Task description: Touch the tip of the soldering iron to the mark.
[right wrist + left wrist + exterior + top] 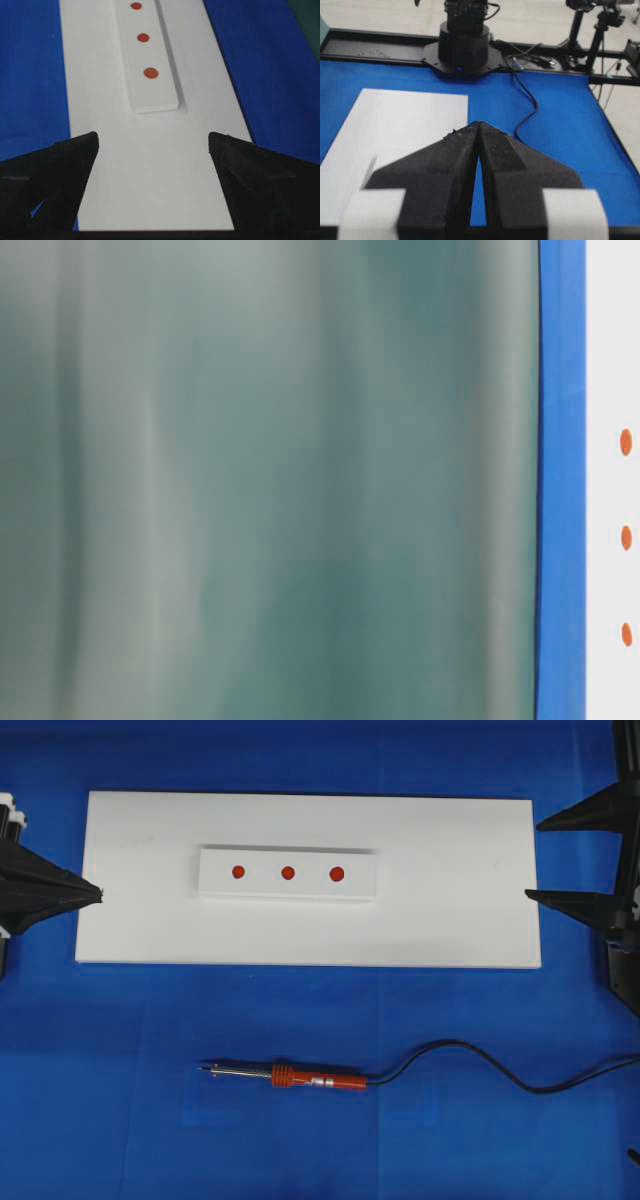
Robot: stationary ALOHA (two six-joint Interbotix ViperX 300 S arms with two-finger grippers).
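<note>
Soldering iron (pixel 300 1076) flat on blue mat, tip toward 9 o'clock, untouched. My left gripper (pixel 98 896) pinched closed at 10 o'clock from it; my right gripper (pixel 533 860) spread wide at 2 o'clock. Both well apart.

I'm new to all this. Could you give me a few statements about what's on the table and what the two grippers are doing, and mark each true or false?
1. The soldering iron lies on the blue cloth, held by neither gripper. True.
2. The small white block carries four red dots. False: it carries three.
3. The right gripper is open. True.
4. The left gripper is wide open. False: its fingers are shut together.
5. The iron's tip points toward the cord's side. False: the tip points left in the overhead view, and the cord trails right.
</note>
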